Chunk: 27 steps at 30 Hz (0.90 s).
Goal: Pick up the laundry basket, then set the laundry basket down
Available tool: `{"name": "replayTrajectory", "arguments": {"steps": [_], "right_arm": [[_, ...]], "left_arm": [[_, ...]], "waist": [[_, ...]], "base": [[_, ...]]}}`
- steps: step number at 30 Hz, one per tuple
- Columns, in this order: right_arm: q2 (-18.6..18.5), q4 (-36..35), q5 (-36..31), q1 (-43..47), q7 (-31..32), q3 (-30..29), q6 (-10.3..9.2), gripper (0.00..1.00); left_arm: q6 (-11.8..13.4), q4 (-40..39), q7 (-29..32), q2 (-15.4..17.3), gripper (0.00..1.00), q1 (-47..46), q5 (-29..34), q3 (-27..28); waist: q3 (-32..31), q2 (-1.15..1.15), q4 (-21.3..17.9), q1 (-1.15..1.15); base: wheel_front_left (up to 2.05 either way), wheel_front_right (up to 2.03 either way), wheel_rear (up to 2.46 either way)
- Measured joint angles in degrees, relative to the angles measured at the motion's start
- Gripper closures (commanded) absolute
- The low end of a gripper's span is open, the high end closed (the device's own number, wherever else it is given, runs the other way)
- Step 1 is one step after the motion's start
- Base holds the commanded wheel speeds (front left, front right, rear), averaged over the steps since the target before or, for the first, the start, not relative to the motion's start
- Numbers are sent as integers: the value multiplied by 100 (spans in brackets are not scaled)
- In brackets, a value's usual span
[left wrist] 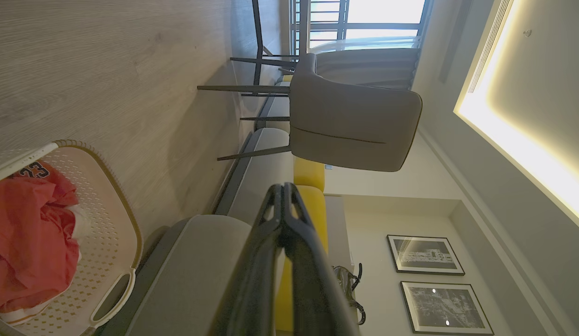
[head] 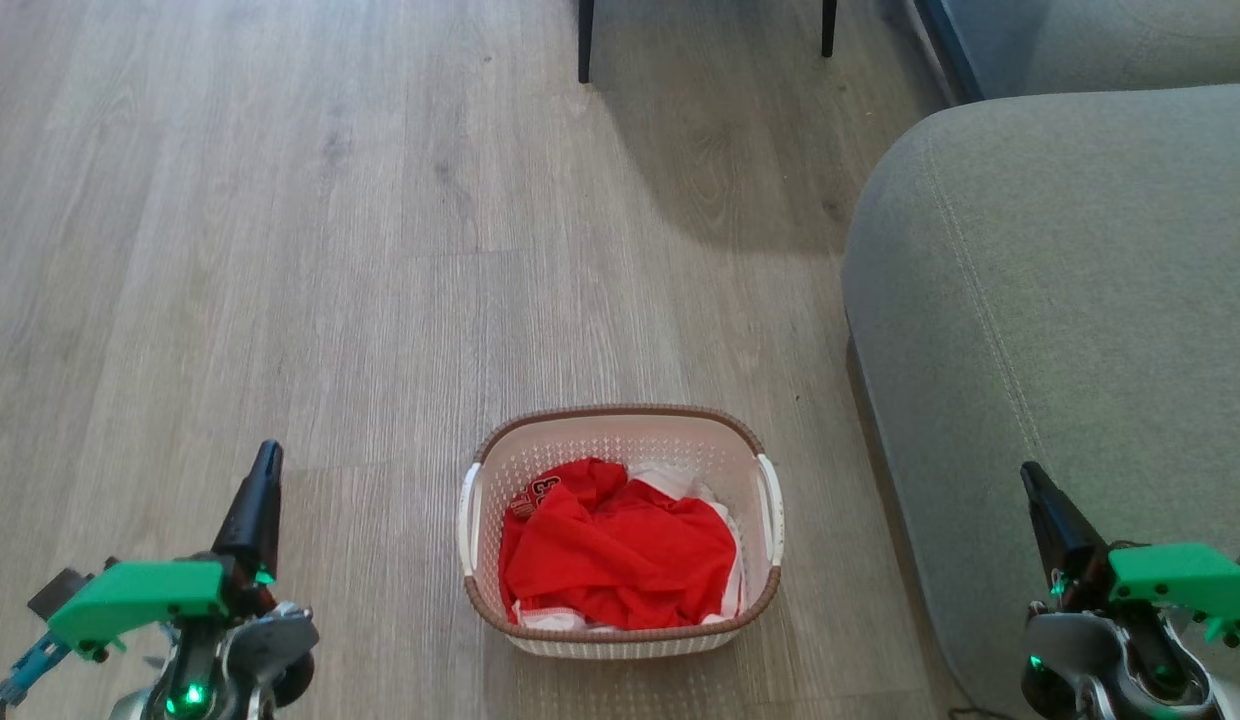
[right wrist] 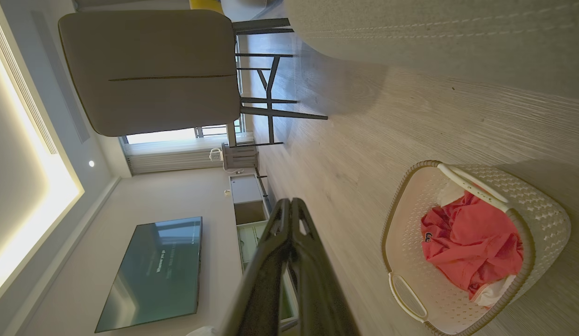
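Floor [head: 280, 250]: pale grey wood-look planks, running across the whole area in front of the robot.

Sofa [head: 1060, 280]: grey upholstered, with a rounded corner, on the robot's right. Its lower edge meets the floor near the basket.

Chair [left wrist: 355, 126]: grey padded shell on thin dark legs, standing farther back on the floor, well apart from the basket.

Laundry basket [head: 620, 445]: cream-white perforated plastic with a brown woven-look rim. It stands upright on the floor directly ahead of the robot, between the two arms and near the sofa's front corner without touching it. One white handle [head: 469, 520] sits on each short side, and neither is gripped.

Red garment [head: 620, 555]: crumpled inside the basket and covering most of its bottom. White fabric shows under it at the right and front edges.

Left gripper [head: 268, 455]: over bare floor, well to the left of the basket. Its jaws are pressed fully together and hold nothing.

Right gripper [head: 1030, 475]: in front of the sofa, well to the right of the basket. Its jaws are likewise closed finger against finger and hold nothing.
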Motion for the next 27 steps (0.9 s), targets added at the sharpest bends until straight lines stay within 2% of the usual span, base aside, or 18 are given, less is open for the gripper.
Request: {"name": "replayTrajectory", "arguments": {"steps": [27], "right_arm": [[2, 0, 0, 0, 5, -9, 0, 100]], "left_arm": [[0, 0, 7, -3, 100, 0, 0, 7]], "waist": [[0, 0, 0, 0]], "base": [[0, 0, 0]]}}
